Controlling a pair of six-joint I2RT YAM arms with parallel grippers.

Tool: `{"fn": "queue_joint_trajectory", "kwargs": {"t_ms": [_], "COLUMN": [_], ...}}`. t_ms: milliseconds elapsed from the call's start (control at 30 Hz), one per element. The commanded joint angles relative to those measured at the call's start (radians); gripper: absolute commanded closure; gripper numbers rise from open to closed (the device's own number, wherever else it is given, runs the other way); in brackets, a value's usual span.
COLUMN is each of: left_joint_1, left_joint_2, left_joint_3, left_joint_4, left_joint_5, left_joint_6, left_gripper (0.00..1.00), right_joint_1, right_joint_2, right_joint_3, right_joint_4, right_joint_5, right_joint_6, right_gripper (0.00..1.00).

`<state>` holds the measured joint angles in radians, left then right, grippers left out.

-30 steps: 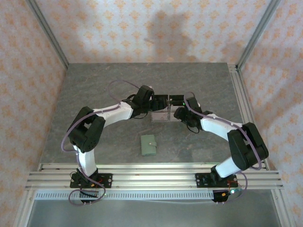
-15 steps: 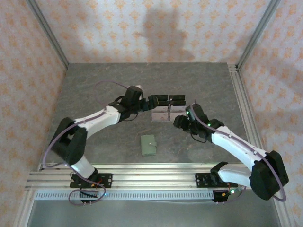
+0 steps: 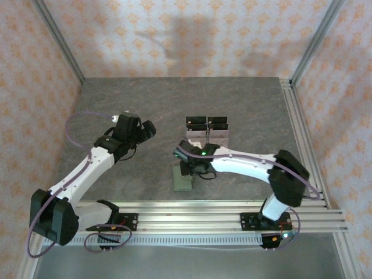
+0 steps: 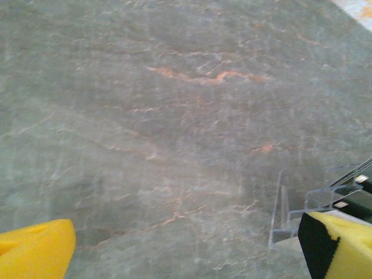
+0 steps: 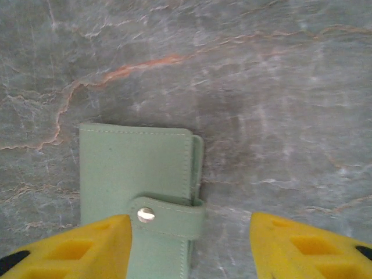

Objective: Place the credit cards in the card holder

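The card holder [image 5: 136, 174] is a sage-green wallet lying folded shut on the table, its snap tab [image 5: 168, 216] fastened. My right gripper [image 5: 189, 247] hovers open just above it, one yellow finger [image 5: 81, 247] over the wallet and the other over bare table to its right. From above, the right gripper [image 3: 189, 167] covers the far end of the card holder [image 3: 182, 182]. Black credit cards [image 3: 207, 122] stand in a clear acrylic stand [image 3: 207, 135]. My left gripper [image 3: 146, 129] is wide open and holds nothing, well left of the stand.
The stand's clear edge [image 4: 282, 212] shows at the lower right of the left wrist view, beside my right-hand finger [image 4: 340, 247]. Grey marbled table [image 3: 256, 104] lies all around. Aluminium rails [image 3: 186, 218] run along the near edge, and patterned walls enclose the table.
The left arm has swung away from the stand to the left. The right arm has left the stand and come down toward the near side over the card holder, its jaws narrowing somewhat.
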<state>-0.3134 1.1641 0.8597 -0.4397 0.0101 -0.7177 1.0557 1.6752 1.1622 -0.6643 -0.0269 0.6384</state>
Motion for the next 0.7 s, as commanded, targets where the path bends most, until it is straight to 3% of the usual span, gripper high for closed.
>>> {"fn": "queue_joint_trajectory", "kwargs": {"t_ms": [0, 200, 667], "left_joint_1": [0.019, 0.043, 0.059], "left_joint_2": [-0.034, -0.074, -0.083], "left_joint_3": [-0.023, -0.05, -0.07], "left_joint_4": [-0.081, -0.091, -0.087], "left_joint_5": [-0.033, -0.019, -0.01], "left_joint_6": [-0.006, -0.004, -0.003], "left_gripper": [0.0, 0.0, 0.0], "right_joint_1": [0.047, 0.085, 0.087], "right_joint_2": [0.097, 0.203, 0.246], "right_joint_3": [0.114, 0.2, 0.192], "right_joint_4": [-0.144, -0.215, -0.191], "right_joint_5": [0.097, 0.137, 0.102], "right_joint_6": [-0.016, -0.03, -0.039], "right_gripper": [0.45, 0.48, 0.55]}}
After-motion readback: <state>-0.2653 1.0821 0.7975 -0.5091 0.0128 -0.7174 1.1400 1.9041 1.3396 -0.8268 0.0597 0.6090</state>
